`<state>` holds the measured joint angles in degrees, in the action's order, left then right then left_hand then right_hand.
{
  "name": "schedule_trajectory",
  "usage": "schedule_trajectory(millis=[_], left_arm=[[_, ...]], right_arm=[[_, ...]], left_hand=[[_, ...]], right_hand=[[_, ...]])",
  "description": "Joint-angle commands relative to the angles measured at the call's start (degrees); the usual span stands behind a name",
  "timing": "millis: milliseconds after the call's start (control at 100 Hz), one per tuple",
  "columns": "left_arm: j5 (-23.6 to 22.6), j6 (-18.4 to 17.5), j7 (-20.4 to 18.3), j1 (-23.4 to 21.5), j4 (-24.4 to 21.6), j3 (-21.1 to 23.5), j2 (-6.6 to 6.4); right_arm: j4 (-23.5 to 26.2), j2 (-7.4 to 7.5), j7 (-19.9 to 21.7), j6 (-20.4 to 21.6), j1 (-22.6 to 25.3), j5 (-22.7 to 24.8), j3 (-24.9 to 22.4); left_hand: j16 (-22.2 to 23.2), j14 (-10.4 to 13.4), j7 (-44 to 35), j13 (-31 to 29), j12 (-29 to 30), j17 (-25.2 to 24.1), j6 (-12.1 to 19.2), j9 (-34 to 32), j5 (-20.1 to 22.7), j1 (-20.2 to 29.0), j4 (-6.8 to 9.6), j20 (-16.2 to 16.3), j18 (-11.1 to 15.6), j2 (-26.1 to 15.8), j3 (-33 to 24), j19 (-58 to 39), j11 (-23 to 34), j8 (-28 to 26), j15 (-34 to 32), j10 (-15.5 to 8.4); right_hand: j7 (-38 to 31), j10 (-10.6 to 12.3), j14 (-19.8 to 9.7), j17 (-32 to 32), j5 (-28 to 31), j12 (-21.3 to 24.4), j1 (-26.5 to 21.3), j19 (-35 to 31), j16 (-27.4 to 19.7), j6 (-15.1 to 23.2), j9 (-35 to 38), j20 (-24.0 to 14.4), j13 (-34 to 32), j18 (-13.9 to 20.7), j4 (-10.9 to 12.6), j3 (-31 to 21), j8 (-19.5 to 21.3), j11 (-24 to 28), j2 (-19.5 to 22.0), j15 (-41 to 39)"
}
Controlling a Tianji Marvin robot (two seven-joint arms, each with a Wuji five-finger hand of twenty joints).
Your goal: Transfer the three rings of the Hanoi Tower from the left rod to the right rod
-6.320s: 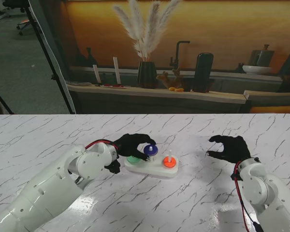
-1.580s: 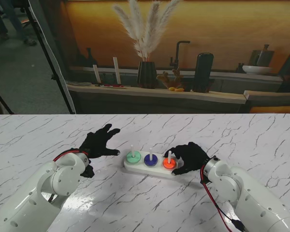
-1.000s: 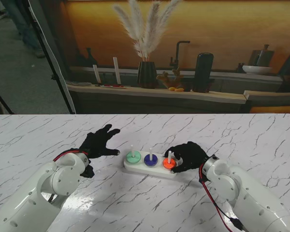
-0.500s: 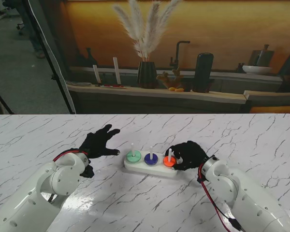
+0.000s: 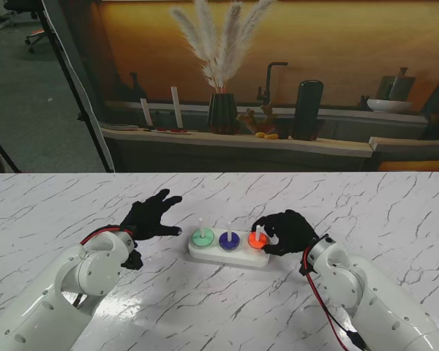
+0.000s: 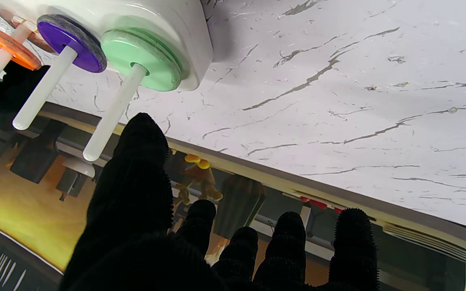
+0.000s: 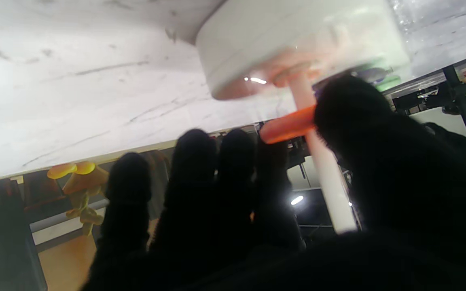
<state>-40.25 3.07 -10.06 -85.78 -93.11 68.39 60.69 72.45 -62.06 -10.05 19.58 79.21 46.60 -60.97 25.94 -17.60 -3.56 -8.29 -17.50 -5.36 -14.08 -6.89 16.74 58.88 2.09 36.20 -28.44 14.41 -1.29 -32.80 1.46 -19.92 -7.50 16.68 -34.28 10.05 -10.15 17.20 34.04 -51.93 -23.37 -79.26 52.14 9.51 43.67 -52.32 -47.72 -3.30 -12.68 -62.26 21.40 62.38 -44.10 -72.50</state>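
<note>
White marble-patterned tabletop (image 5: 219, 307) is carrying the white plastic three-rod base (image 5: 229, 252). Black-gloved right hand (image 5: 284, 232) is pinching the small orange ring (image 5: 257, 240), raised partway up the right rod; black-gloved left hand (image 5: 151, 215) is hovering left of the base, fingers spread.

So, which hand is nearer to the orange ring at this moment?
The right hand. Its fingers pinch the orange ring, raised partway up the right rod. The left hand is open, left of the white base.
</note>
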Motion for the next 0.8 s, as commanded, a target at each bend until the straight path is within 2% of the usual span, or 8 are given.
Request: schedule_trajectory(millis=[0, 370, 790], left_arm=[[0.3, -0.8, -0.7, -0.2, 0.2, -0.2, 0.29], [0.3, -0.8, -0.5, -0.4, 0.2, 0.0, 0.32], [0.6, -1.0, -0.4, -0.3, 0.4, -0.3, 0.36]], right_arm=[[0.8, -0.35, -0.6, 0.4, 0.4, 0.2, -0.2], [5.4, -0.48, -2.0, 2.3, 2.4, 1.5, -3.2], [9.7, -0.25, 0.4, 4.0, 4.1, 1.1, -6.6]], left_hand=[[0.3, -0.3, 0.0, -0.3, -0.7, -0.8, -0.4, 0.1, 0.4, 0.1, -0.98, -0.8, -0.9, -1.7, 1.7, -1.2, -0.2, -0.5, 0.2, 0.4], [0.2, -0.3, 0.1, -0.2, -0.7, -0.9, -0.4, 0.1, 0.3, 0.0, -0.99, -1.0, -0.9, -1.7, 1.7, -0.6, -0.2, -0.5, 0.3, 0.4], [0.2, -0.3, 0.0, -0.2, -0.7, -1.0, -0.4, 0.1, 0.4, -0.1, -0.99, -1.2, -1.0, -1.7, 1.7, -0.1, -0.2, -0.5, 0.4, 0.4]], right_hand=[[-5.9, 2.0, -2.2, 0.2, 3.7, 0.2, -2.8, -2.1, -0.2, 1.5, 0.9, -0.8, -1.7, -9.9, -0.3, -5.4, 1.3, 1.3, 1.2, -2.1], [-6.3, 2.2, -2.4, 0.8, 4.3, 0.4, -3.2, -2.3, -0.4, 1.7, 1.6, -0.8, -2.5, -9.8, -0.5, -5.5, 1.1, 1.6, 0.8, -2.3], [-6.1, 2.3, -2.5, 1.4, 4.7, 0.5, -3.2, -2.5, -0.6, 1.6, 2.0, -0.7, -2.8, -9.6, -0.5, -5.2, 0.6, 1.5, 1.3, -2.2]])
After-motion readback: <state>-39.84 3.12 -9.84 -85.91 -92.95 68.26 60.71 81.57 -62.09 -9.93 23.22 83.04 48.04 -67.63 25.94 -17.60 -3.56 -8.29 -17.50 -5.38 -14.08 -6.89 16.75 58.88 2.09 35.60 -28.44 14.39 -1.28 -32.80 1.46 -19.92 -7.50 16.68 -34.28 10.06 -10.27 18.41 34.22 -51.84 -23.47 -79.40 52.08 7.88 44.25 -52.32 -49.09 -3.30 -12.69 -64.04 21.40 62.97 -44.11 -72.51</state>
